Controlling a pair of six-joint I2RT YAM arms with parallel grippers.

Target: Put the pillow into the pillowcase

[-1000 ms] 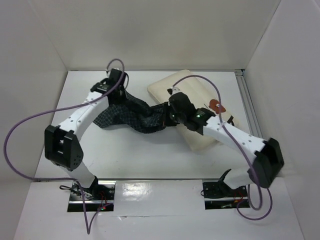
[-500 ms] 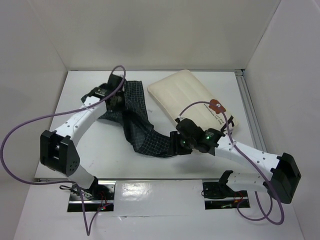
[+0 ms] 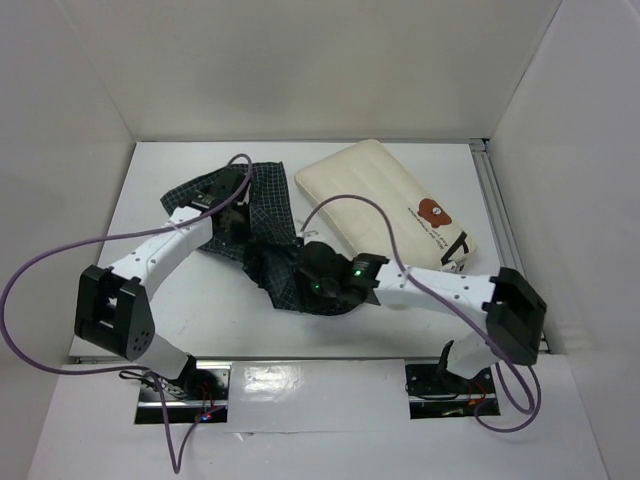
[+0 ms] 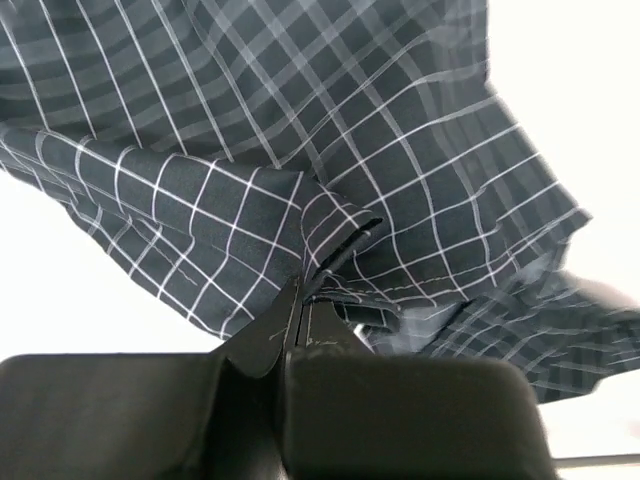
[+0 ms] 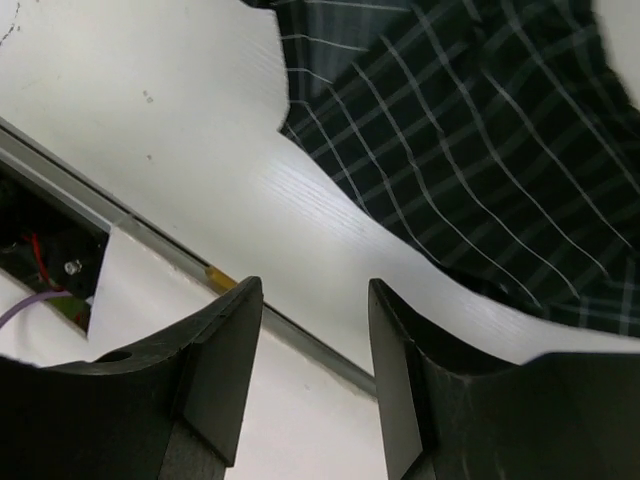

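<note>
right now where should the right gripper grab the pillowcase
Probably the loose near edge of the pillowcase, coming from the table side. It lies flat there, and the open right gripper faces that edge; the left gripper pinches a fold farther back.

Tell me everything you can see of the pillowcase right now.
The pillowcase is thin dark navy-black cloth with a fine white grid check. It lies crumpled and folded on the table, left of the pillow, running from the far side toward the near middle. No opening shows. The left gripper is shut on a pinched fold of it. The right gripper is open over bare table beside its edge, holding nothing. Whether the cloth touches the pillow's corner cannot be told.
</note>
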